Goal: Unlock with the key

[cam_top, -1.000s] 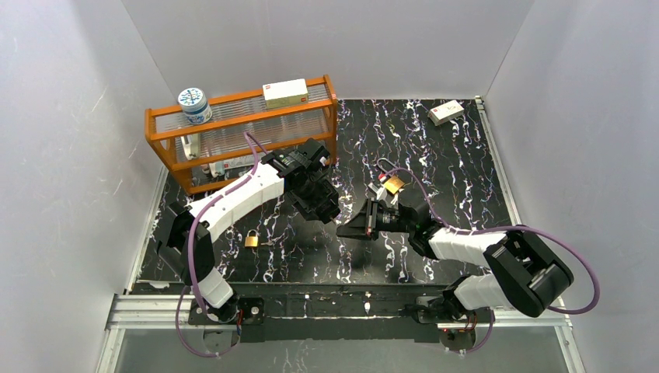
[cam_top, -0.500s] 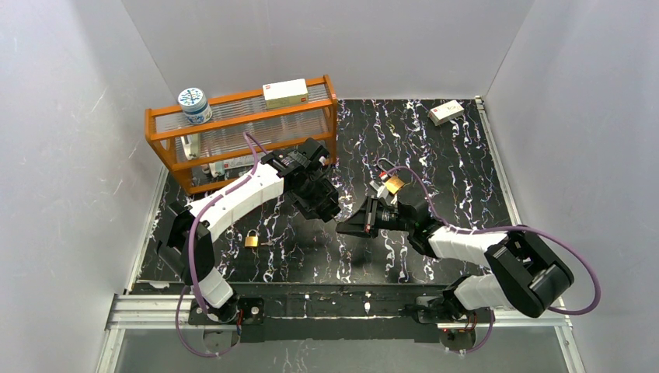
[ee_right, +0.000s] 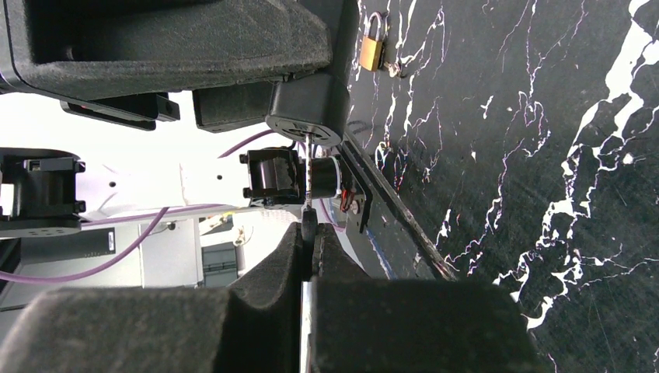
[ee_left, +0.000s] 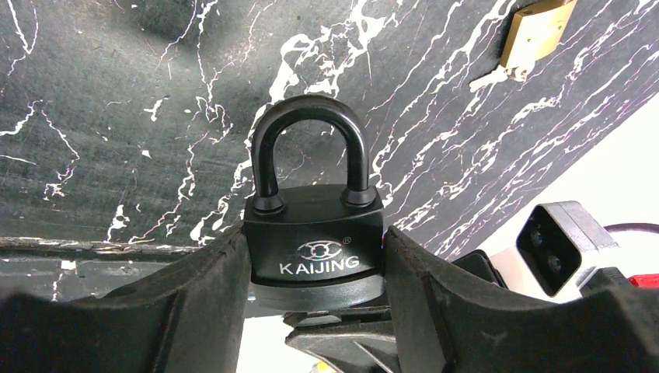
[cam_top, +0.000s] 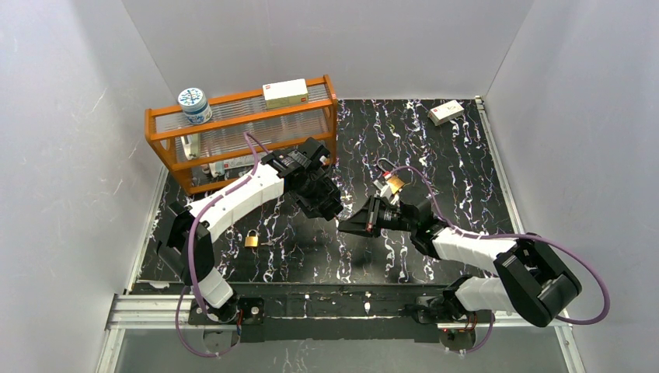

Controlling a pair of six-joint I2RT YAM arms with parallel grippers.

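Note:
My left gripper (ee_left: 315, 256) is shut on a black KAIJING padlock (ee_left: 315, 245), shackle closed and pointing away; it is held above the table in the top view (cam_top: 326, 203). My right gripper (ee_right: 311, 233) is shut on a key (ee_right: 308, 183); its thin blade reaches up to the bottom face of the padlock body (ee_right: 307, 113). In the top view the right gripper (cam_top: 350, 221) meets the left one at mid-table. The keyhole itself is hidden.
A brass padlock (cam_top: 252, 239) lies on the black marbled table at left, also seen in the right wrist view (ee_right: 372, 47). Another brass padlock (cam_top: 394, 184) lies behind the right arm. An orange rack (cam_top: 241, 132) with a jar and boxes stands back left. A small box (cam_top: 446, 113) lies back right.
The right arm has shifted slightly, its gripper edging a little up toward the left gripper. The left arm has held nearly still.

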